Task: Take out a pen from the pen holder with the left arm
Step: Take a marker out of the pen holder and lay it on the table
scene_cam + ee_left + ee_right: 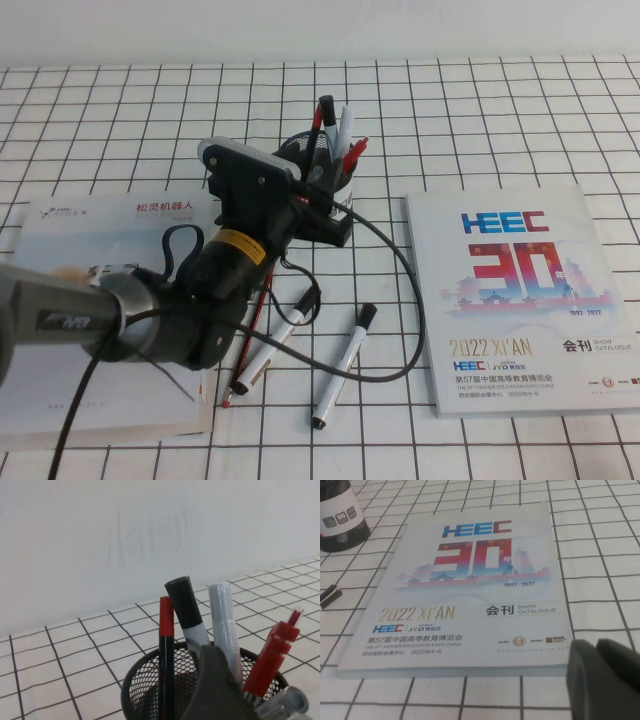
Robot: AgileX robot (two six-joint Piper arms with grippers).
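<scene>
Your pen holder is a black wire-mesh cup standing upright on the white, black-gridded worktop, between the two booklets and further back than both. Five pens lean out of it: a slim pen with a red cap and dark barrel, a fat marker with a black cap, a pale grey marker, a pen with a ribbed red cap, and a clear-ended one low at the rim. Your left gripper sits right against the near side of the cup, below the pen tops; a dark part of it rises in front of the mesh, between the black-capped and grey markers. You cannot tell whether its jaws are open or closed, and no pen is visibly held. Your right gripper hovers at the near edge of the HEEC catalogue, well apart from the cup; its jaws cannot be read either.
</scene>
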